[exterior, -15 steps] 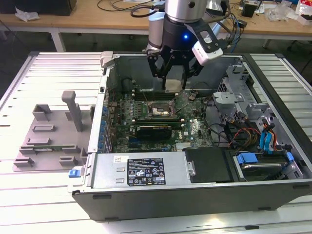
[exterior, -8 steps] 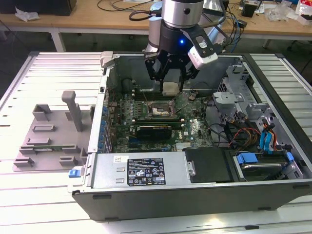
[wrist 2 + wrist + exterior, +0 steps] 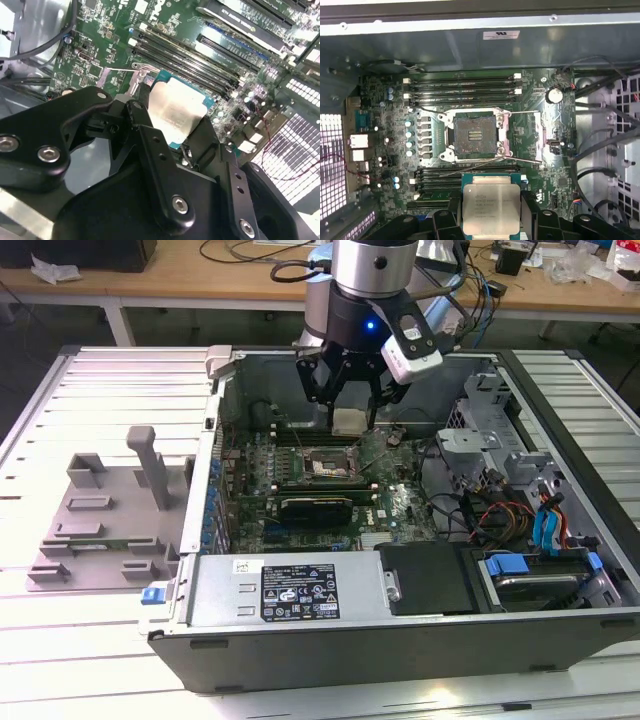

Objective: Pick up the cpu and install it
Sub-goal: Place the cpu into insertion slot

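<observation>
Fig. 1. My pincer [image 3: 349, 424] is closed on the cpu [image 3: 491, 207], its black fingers [image 3: 202, 142] pressing two opposite edges of the chip so that the silvery metal top stays uncovered between them, as both wrist views show. I hold the cpu in the air inside the open computer case [image 3: 300, 585], above the green motherboard [image 3: 395, 130] and clear of it. In the exterior view the chip hangs toward twelve o'clock from the socket [image 3: 325, 468], near it but not over it. The socket [image 3: 475, 135] stands open in the first wrist view, its dark contact field exposed inside the metal frame, with rows of memory slots [image 3: 465, 82] on either side. The case lies on a white slatted counter [image 3: 60, 640]. A grey tray [image 3: 100, 520] with raised blocks sits on the counter at nine o'clock from the case, just beside its wall.
</observation>
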`<state>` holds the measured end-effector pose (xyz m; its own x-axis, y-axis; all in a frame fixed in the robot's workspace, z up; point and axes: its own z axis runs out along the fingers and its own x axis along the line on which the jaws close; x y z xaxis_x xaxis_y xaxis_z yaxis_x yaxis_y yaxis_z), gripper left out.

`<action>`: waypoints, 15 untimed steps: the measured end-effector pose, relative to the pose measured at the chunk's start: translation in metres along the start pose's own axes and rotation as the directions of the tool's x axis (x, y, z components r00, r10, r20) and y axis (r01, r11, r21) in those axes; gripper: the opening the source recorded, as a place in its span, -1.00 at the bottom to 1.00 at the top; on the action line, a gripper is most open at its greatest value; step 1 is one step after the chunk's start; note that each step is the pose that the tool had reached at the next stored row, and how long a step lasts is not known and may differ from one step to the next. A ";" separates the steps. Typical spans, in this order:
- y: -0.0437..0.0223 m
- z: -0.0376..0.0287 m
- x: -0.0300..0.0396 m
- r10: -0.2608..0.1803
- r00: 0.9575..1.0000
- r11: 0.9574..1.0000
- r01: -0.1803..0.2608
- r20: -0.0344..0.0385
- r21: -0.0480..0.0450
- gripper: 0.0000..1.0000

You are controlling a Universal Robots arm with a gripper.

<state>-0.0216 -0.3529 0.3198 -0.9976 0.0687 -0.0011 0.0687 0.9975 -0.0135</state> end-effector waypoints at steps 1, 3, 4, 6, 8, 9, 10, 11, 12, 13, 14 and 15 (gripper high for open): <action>0.0000 0.0001 0.0000 0.017 1.000 1.000 -0.017 0.000 0.000 0.09; 0.0000 0.0001 0.0000 0.041 0.999 0.999 -0.041 -0.001 0.000 0.09; 0.0000 0.0002 0.0000 0.053 0.999 0.999 -0.053 -0.001 0.000 0.09; 0.0000 0.0003 0.0000 0.085 0.996 0.996 -0.085 -0.001 0.000 0.09; 0.0000 0.0004 0.0000 0.113 0.994 0.994 -0.113 -0.001 0.000 0.09; 0.0000 0.0004 0.0000 0.128 0.992 0.992 -0.128 -0.002 0.000 0.09; 0.0000 0.0004 0.0000 0.139 0.990 0.990 -0.139 -0.002 0.000 0.09; 0.0000 0.0005 0.0000 0.148 0.989 0.989 -0.148 -0.002 0.000 0.09; 0.0000 0.0005 0.0000 0.163 0.987 0.987 -0.163 -0.002 0.000 0.09; 0.0000 0.0005 0.0000 0.176 0.984 0.984 -0.176 -0.002 0.000 0.09; 0.0000 0.0005 0.0000 0.184 0.983 0.983 -0.184 -0.002 0.001 0.09; 0.0000 0.0006 0.0000 0.193 0.981 0.981 -0.193 -0.003 0.001 0.09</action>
<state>-0.0216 -0.3529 0.3193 -0.9656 0.2600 -0.0012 0.2600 0.9655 -0.0137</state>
